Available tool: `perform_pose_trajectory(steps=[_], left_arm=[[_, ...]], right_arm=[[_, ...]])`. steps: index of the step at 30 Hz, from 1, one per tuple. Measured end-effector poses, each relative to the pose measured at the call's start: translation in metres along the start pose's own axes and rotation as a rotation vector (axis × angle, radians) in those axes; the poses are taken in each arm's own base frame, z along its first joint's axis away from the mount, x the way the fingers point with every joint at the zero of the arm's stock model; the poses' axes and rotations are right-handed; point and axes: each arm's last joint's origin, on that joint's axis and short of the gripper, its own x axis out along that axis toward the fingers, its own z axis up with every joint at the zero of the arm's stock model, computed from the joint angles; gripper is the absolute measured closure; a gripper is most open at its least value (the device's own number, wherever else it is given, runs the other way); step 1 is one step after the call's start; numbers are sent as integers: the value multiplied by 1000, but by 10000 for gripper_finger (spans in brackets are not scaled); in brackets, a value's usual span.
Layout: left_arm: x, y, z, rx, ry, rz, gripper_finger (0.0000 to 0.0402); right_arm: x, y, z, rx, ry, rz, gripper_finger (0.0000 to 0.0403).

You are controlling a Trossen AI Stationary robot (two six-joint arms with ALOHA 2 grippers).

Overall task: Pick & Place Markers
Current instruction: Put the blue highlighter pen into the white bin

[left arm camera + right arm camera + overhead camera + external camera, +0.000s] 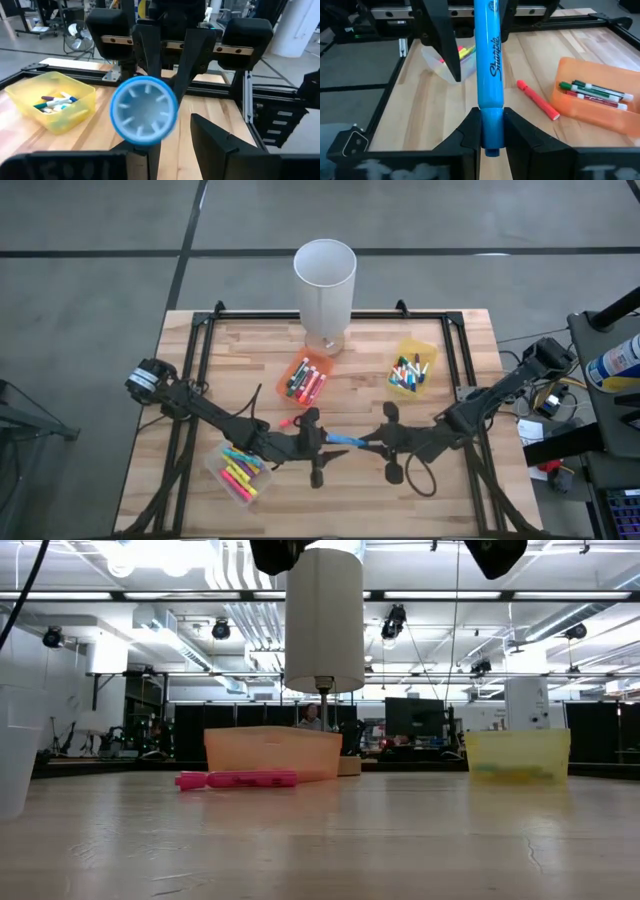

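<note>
handoff risk: we judge the blue marker [345, 440] could drop if one side lets go before the other has it.
left gripper [318, 442]: fingers part-open around the marker's far end; contact unclear.
right gripper [491, 131]: clamped on its near end.
marker look: long blue highlighter, mid-table, above the wood.
stray: pink marker [237, 779] lies loose beside the orange bin [273, 748].

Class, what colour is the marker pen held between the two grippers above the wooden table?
Light blue marker pen, with black lettering along its barrel; the right wrist view shows it best.
</note>
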Motion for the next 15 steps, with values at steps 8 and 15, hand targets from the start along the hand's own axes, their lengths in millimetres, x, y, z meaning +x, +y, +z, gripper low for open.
perform_pose_trajectory(steps=[8, 15], left_arm=[[1, 1, -1, -7, 3, 15, 291], [1, 0, 0, 9, 6, -25, 284]], right_arm=[[10, 8, -7, -5, 7, 11, 353], [11, 12, -7, 4, -8, 30, 353]])
